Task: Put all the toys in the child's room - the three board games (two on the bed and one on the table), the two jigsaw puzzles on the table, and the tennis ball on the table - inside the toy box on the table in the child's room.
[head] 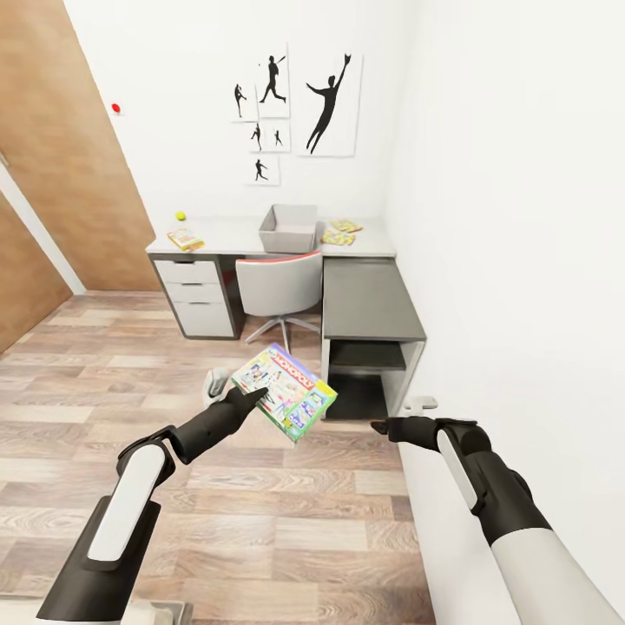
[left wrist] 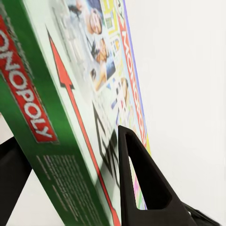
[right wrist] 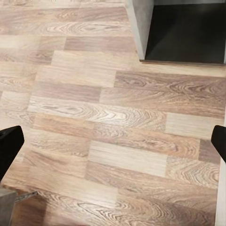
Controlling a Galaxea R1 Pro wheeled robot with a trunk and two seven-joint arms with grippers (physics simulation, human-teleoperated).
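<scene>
My left gripper (head: 258,398) is shut on the white-green Monopoly board game (head: 286,391), held tilted above the wooden floor; up close the box (left wrist: 70,108) sits between the two black fingers (left wrist: 141,183). My right gripper (head: 379,427) hangs open and holds nothing, its fingertips (right wrist: 9,146) wide apart over the floor. Far ahead stands the table (head: 234,239) with the grey toy box (head: 288,229) on it. The tennis ball (head: 180,216) and a small colourful board game (head: 185,239) lie at its left end. The jigsaw puzzles (head: 340,231) lie right of the toy box.
A grey swivel chair (head: 278,291) is pushed up to the table. A lower dark-topped cabinet (head: 369,304) stands along the right wall. White drawers (head: 200,295) sit under the table's left end. A wooden door (head: 69,156) is at the left. A white edge (head: 434,521) runs beside my right arm.
</scene>
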